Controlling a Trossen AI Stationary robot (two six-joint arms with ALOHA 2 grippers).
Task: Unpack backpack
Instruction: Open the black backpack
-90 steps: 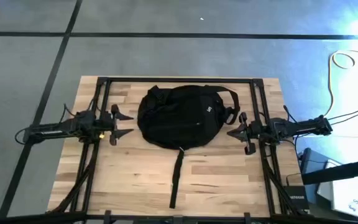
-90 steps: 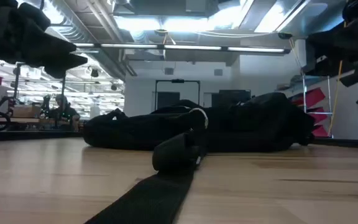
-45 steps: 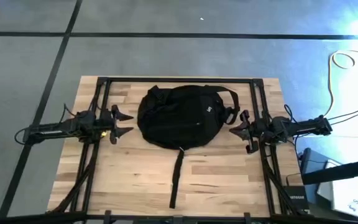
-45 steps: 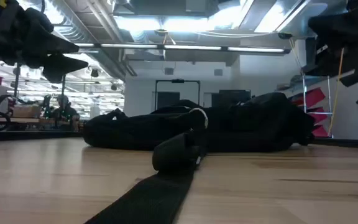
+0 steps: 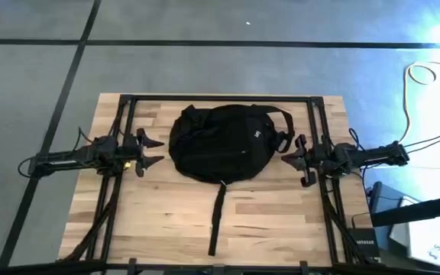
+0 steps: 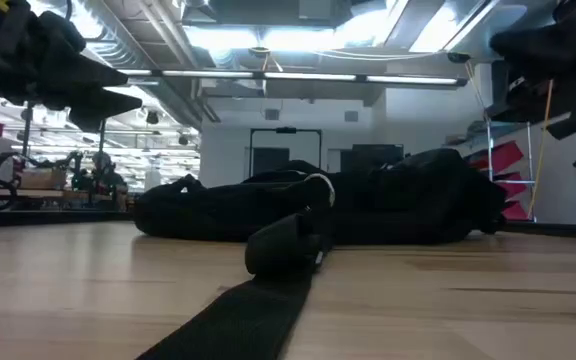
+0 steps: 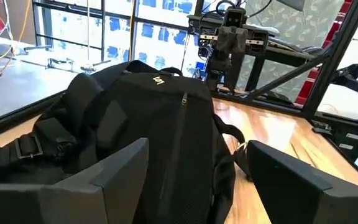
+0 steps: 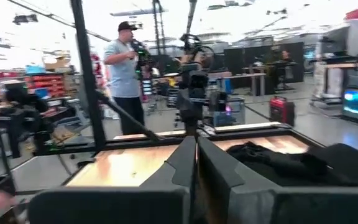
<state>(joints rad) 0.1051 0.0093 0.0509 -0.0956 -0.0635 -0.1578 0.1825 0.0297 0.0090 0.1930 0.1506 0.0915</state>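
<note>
Backpack (image 5: 221,143): lies flat at the middle of the wooden table (image 5: 151,221), between my two arms; closed as far as I can see, nothing taken out of it

Loose strap (image 5: 215,220): runs from the bag's near edge toward the table's front, lying flat on the wood; in the low view it fills the foreground (image 6: 258,300)

Left gripper (image 5: 150,152): held above the table just beside the bag's left side, not touching it; fingers spread wide, and my wrist camera looks straight between them at the bag's zip and top panel (image 7: 166,118)

Right gripper (image 5: 295,162): off the bag's right side, near the shoulder strap loop (image 5: 281,122) but apart from it; in my wrist camera the two fingers (image 8: 185,162) sit almost together, only a slit between them, so narrow to closed

Change in the last second: the right arm has stayed in nearly the same place beside the bag; the left arm has hardly shifted, and in the low view its fingers read a touch differently. The bag and strap have not moved at all

Meaning for the task: my judgement is that unpacking has not begun; I am only lining up, no grip taken, zip untouched

Next need: likely one gripper to pin the fabric, the other to find the zip pull

Background: a person (image 8: 126,68) stands in the room beyond the table, well clear
</note>
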